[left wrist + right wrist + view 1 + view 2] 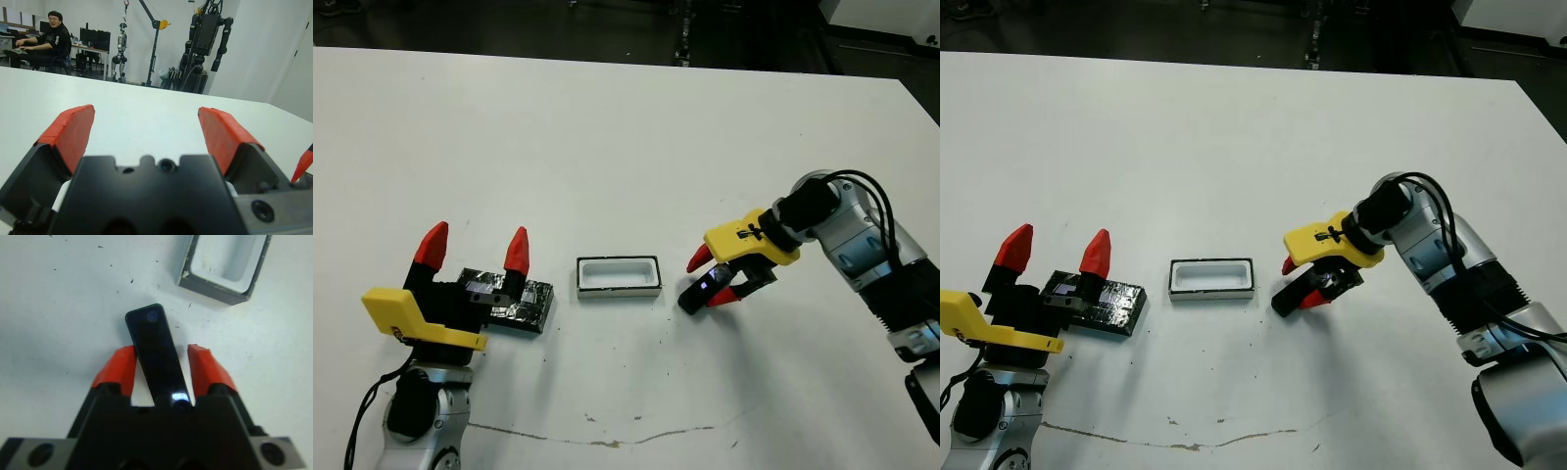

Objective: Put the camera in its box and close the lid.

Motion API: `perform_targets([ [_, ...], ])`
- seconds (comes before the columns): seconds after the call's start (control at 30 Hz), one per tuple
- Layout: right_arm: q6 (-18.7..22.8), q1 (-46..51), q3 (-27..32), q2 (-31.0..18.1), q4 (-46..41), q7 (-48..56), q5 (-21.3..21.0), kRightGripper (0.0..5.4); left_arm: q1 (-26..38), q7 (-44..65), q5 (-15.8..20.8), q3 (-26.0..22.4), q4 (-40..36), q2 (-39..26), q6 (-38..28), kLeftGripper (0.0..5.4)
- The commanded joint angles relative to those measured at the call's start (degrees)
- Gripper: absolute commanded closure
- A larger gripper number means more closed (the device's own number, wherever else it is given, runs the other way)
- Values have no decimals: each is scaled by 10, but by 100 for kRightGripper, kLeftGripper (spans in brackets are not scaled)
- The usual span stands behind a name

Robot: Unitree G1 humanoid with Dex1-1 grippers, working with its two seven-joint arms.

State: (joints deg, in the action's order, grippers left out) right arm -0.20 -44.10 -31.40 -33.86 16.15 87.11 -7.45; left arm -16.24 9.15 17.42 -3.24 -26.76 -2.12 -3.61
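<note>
My right gripper straddles the camera, fingers slightly apart from it. The box lies at its nine o'clock. My left gripper hangs open over the lid.

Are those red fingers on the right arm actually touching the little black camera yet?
Cannot tell. In the right wrist view the camera lies between the right gripper's fingers: one looks against its edge, the other shows a pale gap of table. Contact is not plain.

Bare table lies beyond the box.
</note>
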Motion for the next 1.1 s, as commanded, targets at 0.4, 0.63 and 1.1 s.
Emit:
perform_targets([
  [0.4,5,8,2,-12,-9,8,-3,374,-7,-4,-8,0,0,0,1,0],
  [0.63,58,2,20,-22,-17,11,0,374,-6,-1,-12,0,6,1,-6,0],
  [1.1,224,-75,176,31,60,-35,143,374,-2,-7,-25,3,2,0,-1,0],
])
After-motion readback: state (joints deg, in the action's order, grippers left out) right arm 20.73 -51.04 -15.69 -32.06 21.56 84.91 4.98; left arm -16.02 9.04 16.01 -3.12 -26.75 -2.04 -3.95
